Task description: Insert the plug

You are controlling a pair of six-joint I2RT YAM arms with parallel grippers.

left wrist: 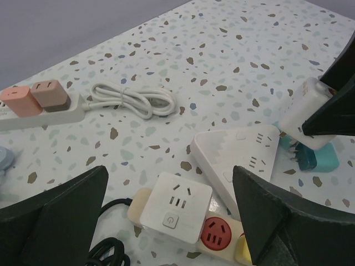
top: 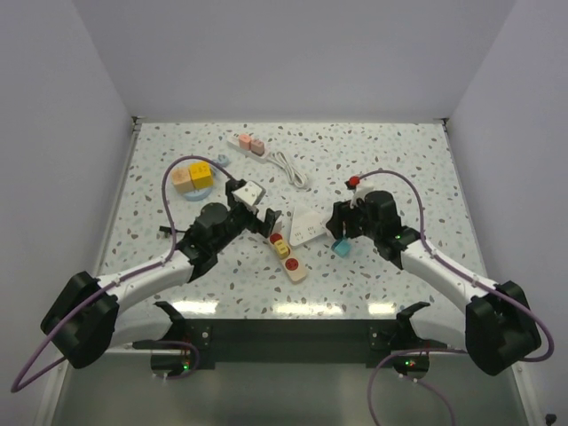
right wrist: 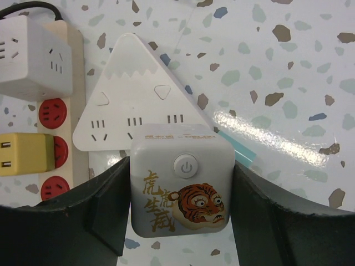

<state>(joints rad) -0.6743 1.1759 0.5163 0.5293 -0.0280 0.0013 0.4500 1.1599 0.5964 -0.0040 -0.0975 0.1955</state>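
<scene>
My right gripper (right wrist: 180, 208) is shut on the plug (right wrist: 180, 185), a white cube with a power button and a tiger picture, also seen as the plug (left wrist: 308, 113). It hangs just over the near edge of a white triangular socket board (right wrist: 133, 113). To the left lies a beige power strip (top: 288, 253) with red sockets (right wrist: 54, 110), a yellow plug (right wrist: 25, 152) and a white cube adapter (left wrist: 176, 206) plugged in. My left gripper (left wrist: 172, 221) stands wide open above that adapter, touching nothing. A teal adapter (left wrist: 317, 159) lies under the right gripper.
A white strip (top: 238, 139) with pink and brown plugs and a coiled white cable (top: 293, 170) lie at the back. Yellow and orange cubes (top: 193, 176) sit on a blue disc at the back left. Walls enclose the table on three sides.
</scene>
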